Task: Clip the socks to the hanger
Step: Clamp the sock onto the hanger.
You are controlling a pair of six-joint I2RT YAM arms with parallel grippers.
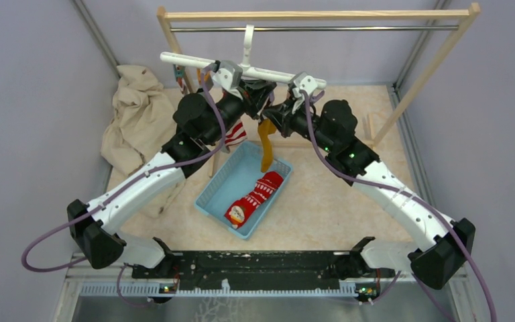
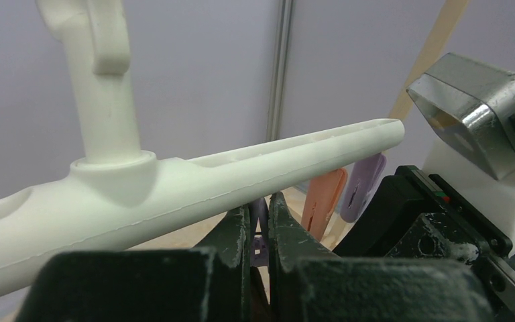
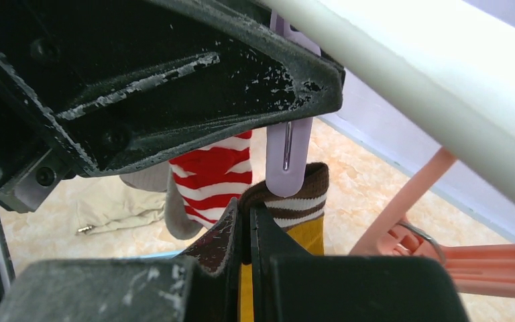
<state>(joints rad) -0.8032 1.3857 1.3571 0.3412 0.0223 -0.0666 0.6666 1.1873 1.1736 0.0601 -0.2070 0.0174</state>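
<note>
My left claw (image 2: 260,209) is up under the hanger (image 2: 241,171), jaws squeezed narrow on a purple peg (image 2: 260,247) hanging from the bar's underside; just past it on the same bar are an orange peg (image 2: 324,198) and a second purple peg (image 2: 366,180), both hanging free; the hanger's hook goes over the metal rail of the wooden rack (image 1: 308,15), and the bar slants across the top view.

My right claw (image 3: 246,216) is pinched tight on the mustard sock (image 3: 306,236) at its brown-and-white banded cuff; the cuff is held right under the peg my left claw grips; the peg's lower tip overlaps the cuff's top edge in the right wrist view, and I can't tell if it bites the fabric or just sits in front; the rest of the sock dangles straight down, toe over the far end of the blue basket (image 1: 209,201).

The red patterned sock (image 1: 255,196) lies loose in that basket on the tabletop (image 1: 322,208), neither claw touching it; a red-and-white striped sock (image 3: 211,176) hangs behind my claws, with a grey sock (image 3: 173,213) beside it; a crumpled beige cloth (image 1: 133,114) sits at the far left of the tabletop.
</note>
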